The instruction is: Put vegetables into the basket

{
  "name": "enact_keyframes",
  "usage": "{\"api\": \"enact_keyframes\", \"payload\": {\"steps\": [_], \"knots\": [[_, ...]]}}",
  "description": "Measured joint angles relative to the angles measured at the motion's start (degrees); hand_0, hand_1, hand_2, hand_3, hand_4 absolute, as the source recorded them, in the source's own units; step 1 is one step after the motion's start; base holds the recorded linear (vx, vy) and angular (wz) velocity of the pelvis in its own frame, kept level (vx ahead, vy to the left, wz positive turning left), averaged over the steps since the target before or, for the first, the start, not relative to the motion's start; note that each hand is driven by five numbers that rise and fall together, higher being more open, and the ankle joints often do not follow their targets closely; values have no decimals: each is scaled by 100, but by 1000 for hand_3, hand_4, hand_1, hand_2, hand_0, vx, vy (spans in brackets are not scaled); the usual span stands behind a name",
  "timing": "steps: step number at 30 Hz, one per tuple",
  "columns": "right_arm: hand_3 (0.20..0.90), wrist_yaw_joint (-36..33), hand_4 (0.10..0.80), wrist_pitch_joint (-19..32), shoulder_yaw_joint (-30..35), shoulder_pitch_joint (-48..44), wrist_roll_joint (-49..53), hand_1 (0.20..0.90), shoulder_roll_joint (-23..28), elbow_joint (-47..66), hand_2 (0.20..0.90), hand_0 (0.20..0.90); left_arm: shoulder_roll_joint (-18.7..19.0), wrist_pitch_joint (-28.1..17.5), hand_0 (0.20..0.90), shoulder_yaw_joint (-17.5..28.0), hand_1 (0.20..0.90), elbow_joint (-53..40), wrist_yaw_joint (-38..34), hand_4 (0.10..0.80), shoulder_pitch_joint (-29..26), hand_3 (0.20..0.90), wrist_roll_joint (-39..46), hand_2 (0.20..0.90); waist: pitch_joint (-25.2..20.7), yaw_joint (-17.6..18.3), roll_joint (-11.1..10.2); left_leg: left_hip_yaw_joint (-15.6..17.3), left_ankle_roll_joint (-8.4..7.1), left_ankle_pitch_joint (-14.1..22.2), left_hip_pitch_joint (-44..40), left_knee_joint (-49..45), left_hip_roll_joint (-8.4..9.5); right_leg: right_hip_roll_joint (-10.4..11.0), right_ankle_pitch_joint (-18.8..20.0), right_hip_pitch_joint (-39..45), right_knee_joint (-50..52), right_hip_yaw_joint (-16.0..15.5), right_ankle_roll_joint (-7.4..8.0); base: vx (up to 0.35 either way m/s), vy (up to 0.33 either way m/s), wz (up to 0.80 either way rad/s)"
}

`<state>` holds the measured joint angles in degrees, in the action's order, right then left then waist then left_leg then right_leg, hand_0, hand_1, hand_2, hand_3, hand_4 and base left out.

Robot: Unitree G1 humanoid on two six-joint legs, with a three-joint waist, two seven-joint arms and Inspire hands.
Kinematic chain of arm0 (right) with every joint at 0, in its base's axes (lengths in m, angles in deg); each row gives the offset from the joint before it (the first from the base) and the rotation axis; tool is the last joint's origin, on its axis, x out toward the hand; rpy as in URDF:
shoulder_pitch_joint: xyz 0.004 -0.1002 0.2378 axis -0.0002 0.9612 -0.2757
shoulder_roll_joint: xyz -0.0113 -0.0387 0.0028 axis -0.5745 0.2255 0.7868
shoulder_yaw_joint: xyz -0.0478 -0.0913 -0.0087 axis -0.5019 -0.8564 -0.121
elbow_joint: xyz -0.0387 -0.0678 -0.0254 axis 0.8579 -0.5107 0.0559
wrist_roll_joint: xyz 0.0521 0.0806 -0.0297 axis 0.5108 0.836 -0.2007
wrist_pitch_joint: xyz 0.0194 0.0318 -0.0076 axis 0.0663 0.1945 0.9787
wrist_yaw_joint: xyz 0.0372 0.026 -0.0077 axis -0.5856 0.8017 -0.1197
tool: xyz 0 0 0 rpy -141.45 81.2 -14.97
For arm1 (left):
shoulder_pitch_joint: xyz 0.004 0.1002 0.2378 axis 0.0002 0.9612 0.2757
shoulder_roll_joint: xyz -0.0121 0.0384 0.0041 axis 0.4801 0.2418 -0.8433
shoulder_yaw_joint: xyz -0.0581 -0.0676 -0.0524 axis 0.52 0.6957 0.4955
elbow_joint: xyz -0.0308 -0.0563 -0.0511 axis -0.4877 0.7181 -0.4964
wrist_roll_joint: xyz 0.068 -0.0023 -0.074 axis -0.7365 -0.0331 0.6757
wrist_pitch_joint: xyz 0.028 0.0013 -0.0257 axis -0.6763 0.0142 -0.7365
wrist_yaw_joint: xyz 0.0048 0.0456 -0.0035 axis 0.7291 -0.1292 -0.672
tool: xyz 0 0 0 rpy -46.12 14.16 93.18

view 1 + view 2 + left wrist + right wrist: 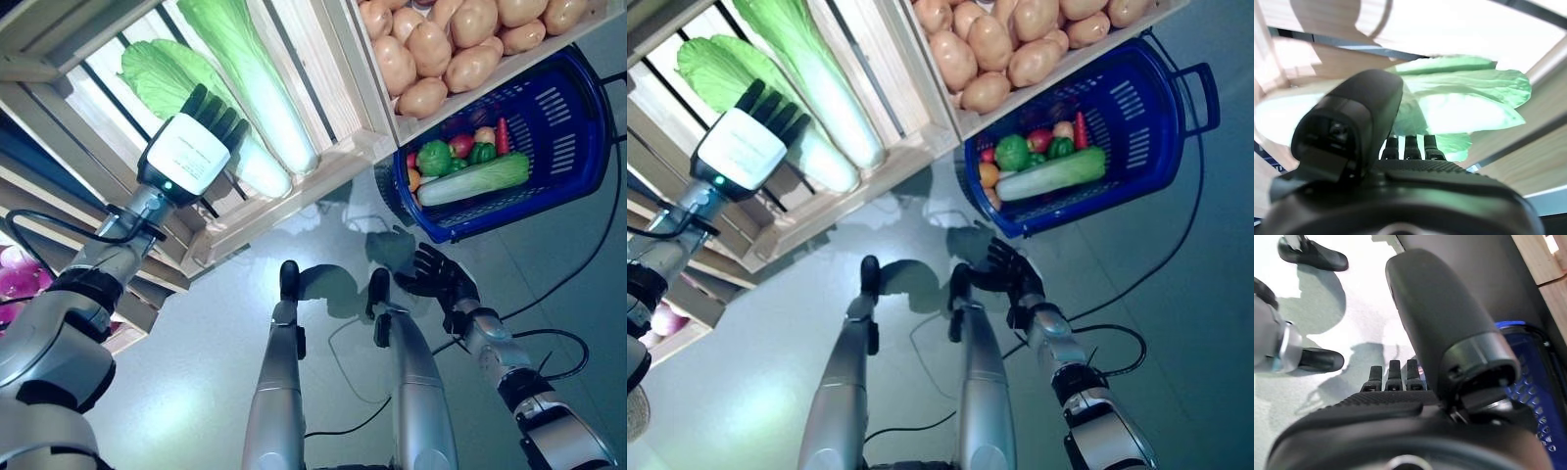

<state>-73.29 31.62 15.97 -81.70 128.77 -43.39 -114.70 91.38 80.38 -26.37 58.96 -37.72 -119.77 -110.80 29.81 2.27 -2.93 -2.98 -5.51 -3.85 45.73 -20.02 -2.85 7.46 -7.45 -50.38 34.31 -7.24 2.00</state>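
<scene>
Left hand (196, 147) is reaching up into the slatted wooden crate (323, 162) on the shelf, fingers straight and spread a little, lying against the leafy end of the nearer napa cabbage (176, 83), not curled round it from what I can see. My wrist cam on that arm shows the same thing: thumb sticking up, fingertips (1409, 146) pointing at the green leaves, nothing pinched. 2 cabbages sit in that crate side by side, the other cabbage (255, 83) just right of the one I'm touching. Next compartment over is a crate of potatoes (446, 44), heaped up. Down on the floor below it is the blue basket (563, 132), already holding a long pale-green cabbage (470, 178) lying across it, plus a green pepper (434, 157), something red, something orange and a few other bits I can't make out. Right hand (441, 279) hangs low beside the basket's near edge, fingers loosely relaxed and holding nothing. Purple onions (20, 274) show on a lower shelf at far left.
</scene>
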Motion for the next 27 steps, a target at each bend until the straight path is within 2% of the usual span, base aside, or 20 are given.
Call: {"api": "enact_keyframes", "payload": {"steps": [3, 4, 5, 6, 8, 27], "knots": [[900, -33, 800, 0, 2, -4, 160, 900, 81, 96, 900, 900, -20, -1, 900, -4, 900, 0, -31, 800, -85, 900, -4, 900, 0, 14, -1, -1, 18, 16, 97, -101, -10, 9, 0, -24, 20, -55, -2, -7, 7, 7], [900, -39, 800, 0, 0, -5, 168, 900, 130, 124, 900, 900, -56, 9, 773, -3, 773, 2, -31, 715, -87, 773, -8, 773, 0, 6, -4, -3, 43, 39, 113, -136, -8, 15, -1, -24, 10, -62, -1, -6, 10, 3], [900, -49, 800, 0, 0, -7, 172, 900, 169, 154, 900, 900, -79, 33, 524, -4, 524, 3, -32, 549, -86, 524, -7, 524, -1, 1, -9, -4, 48, 43, 121, -149, -6, 18, -1, -25, 4, -65, 0, 0, 0, 0], [900, -59, 800, 0, 2, -9, 187, 900, 185, 204, 900, 900, -83, 66, 321, -4, 321, 0, -51, 414, -87, 321, -6, 321, -2, 5, -25, -4, 50, 44, 128, -158, -6, 19, -5, -29, 3, -64, 5, 0, 0, 0], [900, -68, 800, 0, 1, -8, 194, 900, 185, 250, 900, 900, -90, 76, 300, -4, 300, -1, -118, 400, -110, 300, -3, 300, -2, 13, -47, -4, 52, 45, 129, -158, -6, 18, -26, -33, 5, -64, 16, 0, 0, 0], [900, -78, 800, 0, 2, 0, 236, 900, 187, 302, 900, 900, -123, 121, 300, -14, 300, -105, -589, 400, -182, 300, 8, 300, -5, -1, -99, 0, 47, 45, 152, -211, -9, 19, -35, -76, 92, -48, 9, 0, 0, 0]]}}
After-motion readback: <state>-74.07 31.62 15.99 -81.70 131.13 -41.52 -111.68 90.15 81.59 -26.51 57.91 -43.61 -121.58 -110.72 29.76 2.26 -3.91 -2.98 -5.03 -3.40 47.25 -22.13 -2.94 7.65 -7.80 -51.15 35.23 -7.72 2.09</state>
